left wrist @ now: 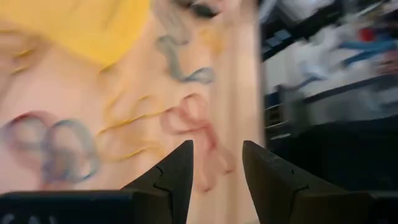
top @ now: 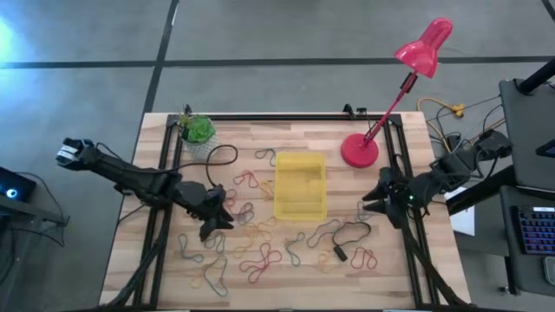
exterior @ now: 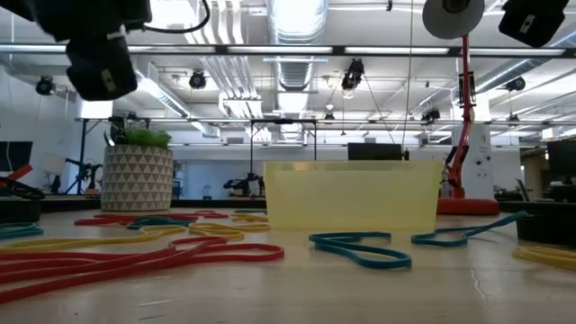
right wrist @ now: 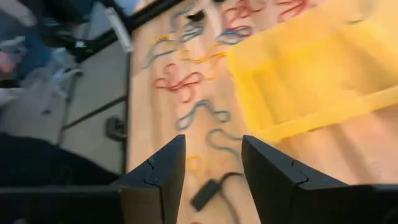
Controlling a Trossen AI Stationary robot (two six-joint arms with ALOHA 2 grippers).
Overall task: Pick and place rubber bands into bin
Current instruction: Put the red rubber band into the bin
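Note:
The yellow translucent bin (top: 300,185) sits mid-table, also in the low view (exterior: 351,196) and in the right wrist view (right wrist: 317,74). Rubber bands (top: 260,260) in several colours lie loose on the wood around its left and near sides, with red ones (exterior: 135,256) close to the low camera. My left gripper (top: 217,215) hovers left of the bin over the bands; it is open, and a red band (left wrist: 193,124) lies beyond its fingertips (left wrist: 214,168). My right gripper (top: 377,196) hangs right of the bin, open (right wrist: 213,168) and holding nothing.
A pink desk lamp (top: 360,149) stands at the far right of the table and a small pot with a green plant (top: 198,130) at the far left. A black cable with a plug (top: 340,251) lies near the bands on the right. Black frame rails (top: 160,234) run along both sides.

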